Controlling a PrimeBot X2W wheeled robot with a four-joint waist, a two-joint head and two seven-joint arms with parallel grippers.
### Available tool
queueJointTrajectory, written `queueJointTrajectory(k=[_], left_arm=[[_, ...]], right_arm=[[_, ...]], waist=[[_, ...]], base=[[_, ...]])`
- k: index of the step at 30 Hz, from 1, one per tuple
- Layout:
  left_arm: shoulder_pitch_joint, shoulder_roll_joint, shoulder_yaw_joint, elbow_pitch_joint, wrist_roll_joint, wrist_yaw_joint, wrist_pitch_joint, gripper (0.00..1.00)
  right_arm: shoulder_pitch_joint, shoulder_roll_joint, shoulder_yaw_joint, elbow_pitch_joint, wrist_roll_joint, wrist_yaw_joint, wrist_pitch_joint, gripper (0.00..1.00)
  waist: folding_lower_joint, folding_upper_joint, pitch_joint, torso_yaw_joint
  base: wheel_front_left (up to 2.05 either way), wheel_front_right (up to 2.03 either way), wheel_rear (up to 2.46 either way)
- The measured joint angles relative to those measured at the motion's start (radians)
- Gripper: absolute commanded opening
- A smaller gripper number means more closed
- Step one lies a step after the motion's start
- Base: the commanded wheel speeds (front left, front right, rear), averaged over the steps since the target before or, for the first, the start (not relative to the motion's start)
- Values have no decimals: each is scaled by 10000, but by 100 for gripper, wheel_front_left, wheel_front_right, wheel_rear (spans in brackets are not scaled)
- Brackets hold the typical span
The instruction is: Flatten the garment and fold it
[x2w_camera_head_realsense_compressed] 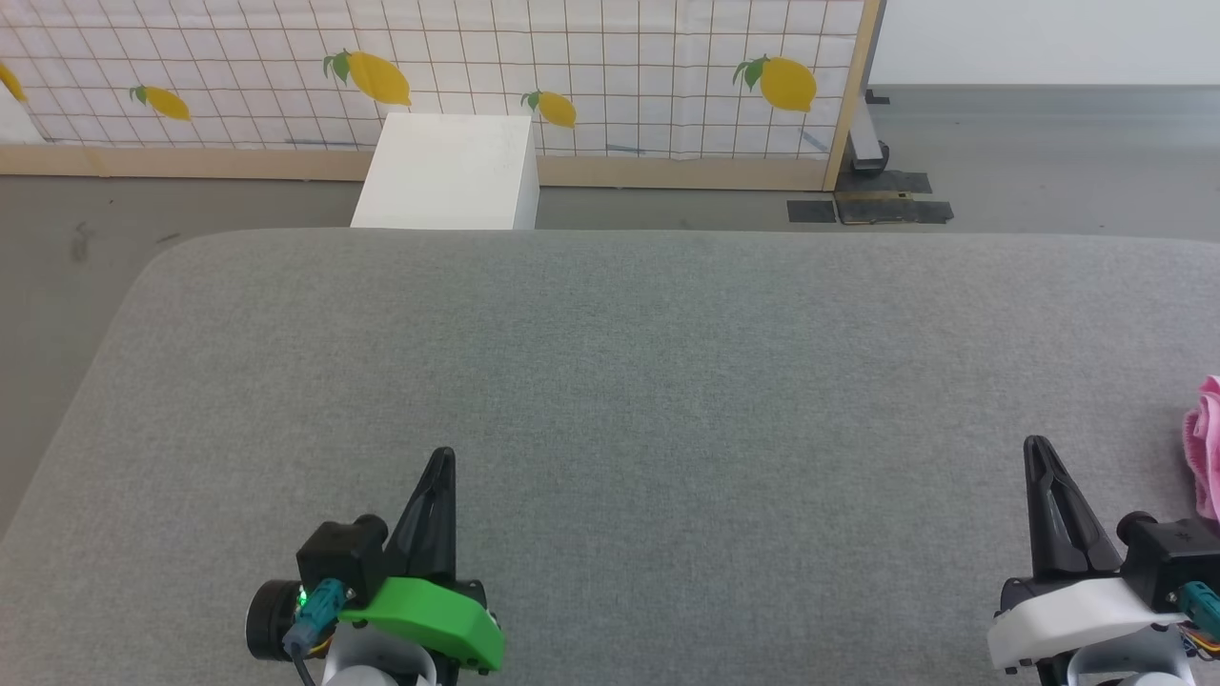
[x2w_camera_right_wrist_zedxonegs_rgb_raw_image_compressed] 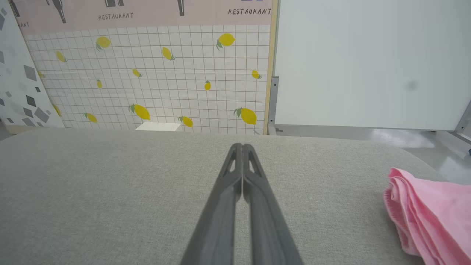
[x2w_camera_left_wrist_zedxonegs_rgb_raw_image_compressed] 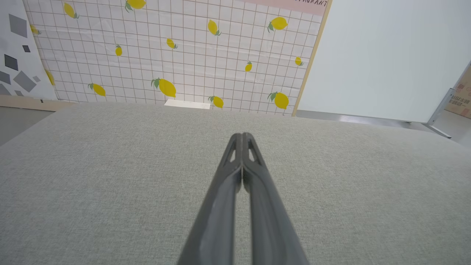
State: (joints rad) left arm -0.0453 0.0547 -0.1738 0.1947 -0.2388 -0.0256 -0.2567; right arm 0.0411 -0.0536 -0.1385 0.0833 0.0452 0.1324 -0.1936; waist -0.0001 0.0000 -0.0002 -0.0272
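A grey fabric-covered desk (x2w_camera_head_realsense_compressed: 610,362) carries the pink garment (x2w_camera_head_realsense_compressed: 1209,448), bunched at its right edge. Near the front edge, the left hand (x2w_camera_head_realsense_compressed: 443,457) and right hand (x2w_camera_head_realsense_compressed: 1037,446) are closed and empty. A lemon-print panel (x2w_camera_head_realsense_compressed: 572,67) and white box (x2w_camera_head_realsense_compressed: 448,171) stand beyond the far edge.

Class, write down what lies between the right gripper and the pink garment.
In the right wrist view, the stretch between the right gripper and the garment is bare grey padded surface; nothing sits on it.
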Motion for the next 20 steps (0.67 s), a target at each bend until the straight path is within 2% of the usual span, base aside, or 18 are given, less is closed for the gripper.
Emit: queueJointTrajectory(k=[20], left_arm=[[0, 0, 130, -155, 190, 2, 253, 0]], right_arm=[[0, 0, 115, -23, -2, 0, 188, 0]], waist=[[0, 0, 0, 29]], base=[[0, 0, 0]])
